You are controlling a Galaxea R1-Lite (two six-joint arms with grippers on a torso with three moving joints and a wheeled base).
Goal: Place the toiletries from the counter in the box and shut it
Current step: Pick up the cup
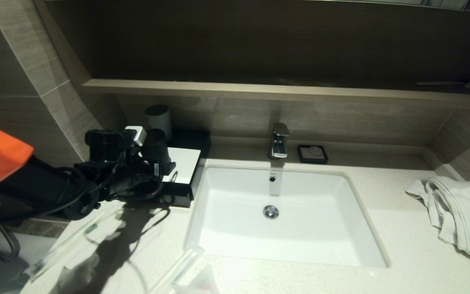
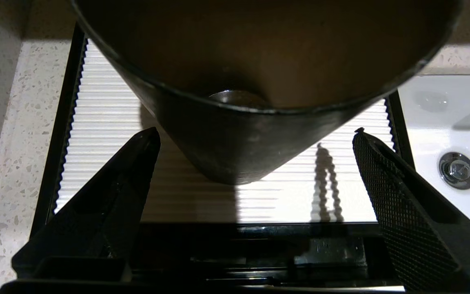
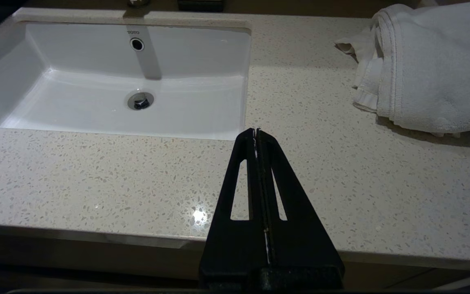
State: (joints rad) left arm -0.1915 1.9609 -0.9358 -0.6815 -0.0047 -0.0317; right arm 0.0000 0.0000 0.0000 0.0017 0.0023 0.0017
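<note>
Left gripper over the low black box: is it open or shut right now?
Open. In the left wrist view the left gripper has its two black fingers spread wide on either side of a black cup, touching nothing.

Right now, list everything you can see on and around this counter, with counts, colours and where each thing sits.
counter: one, cream speckled, around the sink.
sink: one, white, centre.
tap: one, chrome, behind the sink.
soap dish: one, black, right of the tap.
box: one, black with white top panel, left of the sink.
cups: two, dark, one on the box, one behind it.
toiletries: several clear-wrapped sticks and white packets, counter's front left.
towel: one, white, far right.
shelf: one, brown, above.
left hand: open, at the cup on the box.
right hand: shut, over the counter's front edge.
</note>
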